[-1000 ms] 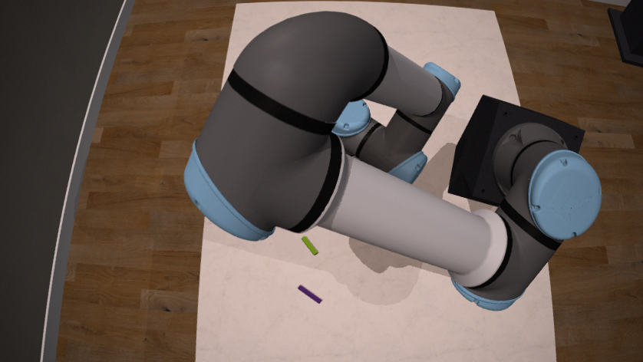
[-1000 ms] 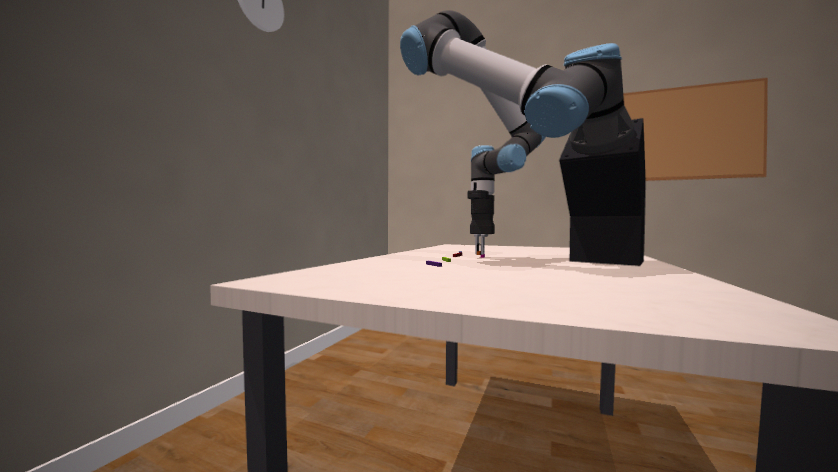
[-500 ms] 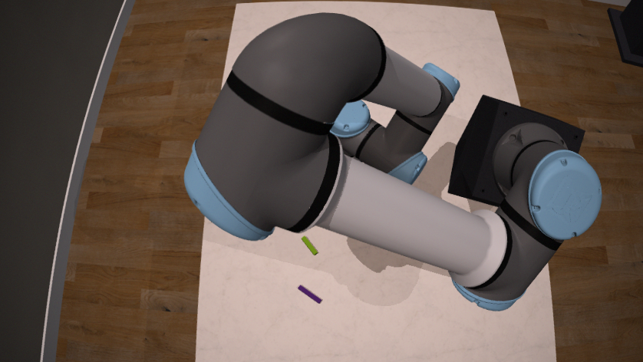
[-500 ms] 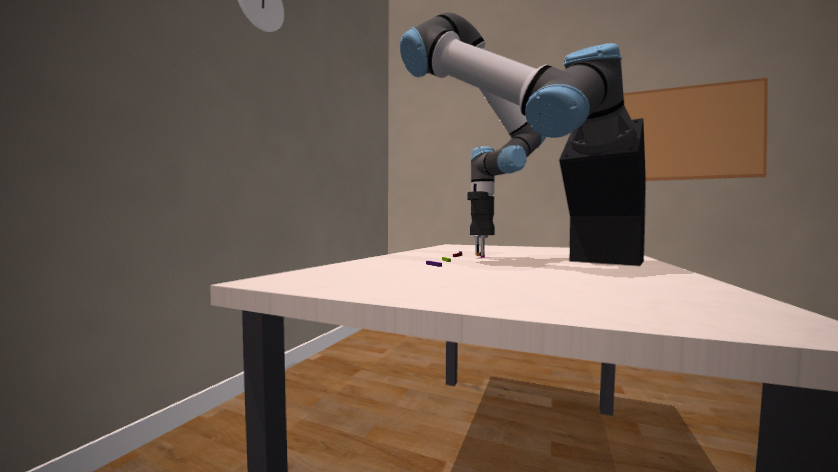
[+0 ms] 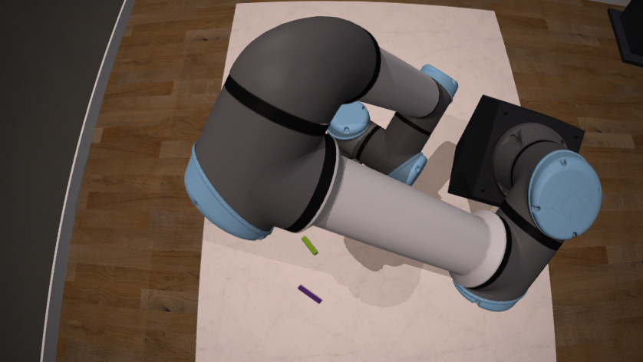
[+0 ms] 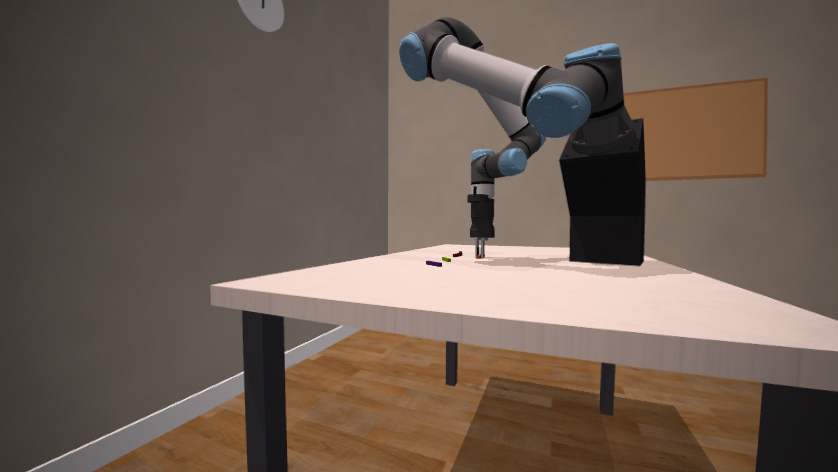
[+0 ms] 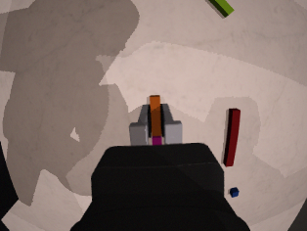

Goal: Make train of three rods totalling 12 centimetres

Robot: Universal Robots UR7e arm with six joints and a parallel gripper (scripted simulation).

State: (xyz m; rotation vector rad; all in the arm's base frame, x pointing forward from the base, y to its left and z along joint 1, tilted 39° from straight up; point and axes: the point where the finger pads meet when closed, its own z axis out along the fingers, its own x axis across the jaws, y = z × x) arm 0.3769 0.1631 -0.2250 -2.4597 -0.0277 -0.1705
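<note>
1. The pale table [image 6: 363, 304] has broad bare stretches toward its near edge and its left side. The rods are gathered well in from those edges, in front of the arm's black pedestal [image 6: 606, 234].
2. The claw [image 7: 154, 132] points straight down at the table top. Its fingers stand narrow and grip an orange rod [image 7: 154, 115]; I cannot tell whether the rod touches the table.
3. In the wrist view the orange rod's long axis runs straight away from the claw body. A magenta piece [image 7: 156, 138] sits right at its near end, mostly hidden by the claw.
4. A red rod [image 7: 232, 136] lies flat just to the right, nearly parallel to the orange one and apart from it.
5. A tiny blue block [image 7: 235, 191] sits near the red rod's lower end.
6. A lime rod [image 5: 309, 245] lies on a slant, and a purple rod [image 5: 309, 294] lies beyond it at a different slant, well apart.
</note>
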